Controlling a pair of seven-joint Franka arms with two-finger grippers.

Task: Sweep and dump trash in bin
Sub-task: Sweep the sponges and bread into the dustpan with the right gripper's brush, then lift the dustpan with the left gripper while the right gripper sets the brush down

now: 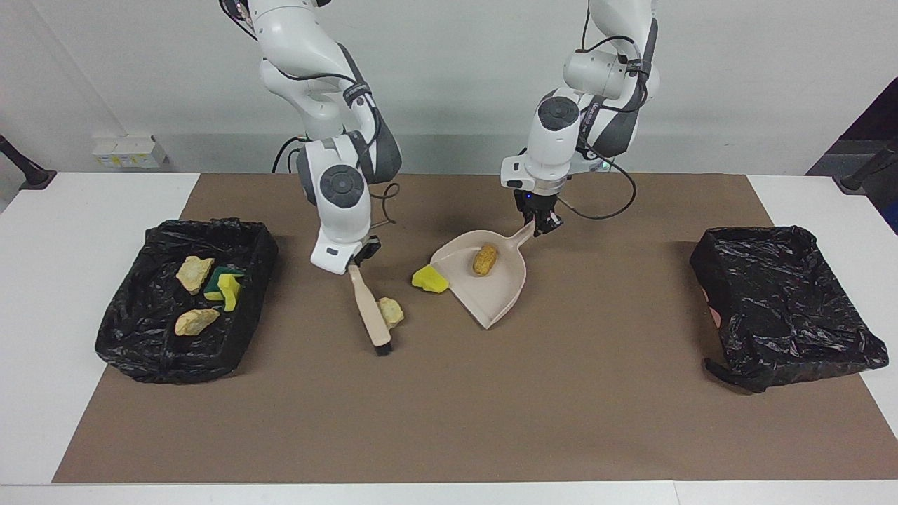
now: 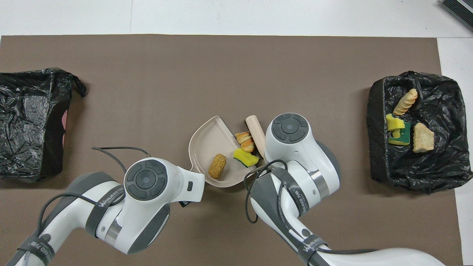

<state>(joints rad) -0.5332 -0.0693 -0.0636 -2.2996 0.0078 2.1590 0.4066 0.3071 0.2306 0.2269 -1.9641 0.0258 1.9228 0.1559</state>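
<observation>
The right gripper (image 1: 356, 262) is clamped on the brush (image 1: 370, 308), its bristles touching a pale lump (image 1: 391, 311). The left gripper (image 1: 540, 226) pinches the dustpan (image 1: 499, 291) handle; both sets of fingertips are hidden in the overhead view.

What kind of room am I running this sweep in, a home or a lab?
Likely a lab: a white table under a brown mat, bare white wall, and staged bag-lined bins.

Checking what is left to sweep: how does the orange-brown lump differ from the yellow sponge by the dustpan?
The orange-brown lump is oval and wrinkly; the yellow sponge is blocky, with a green back. The lump lies inside the dustpan; the sponge lies on the mat, against the dustpan's edge. Both are small loose pieces.
</observation>
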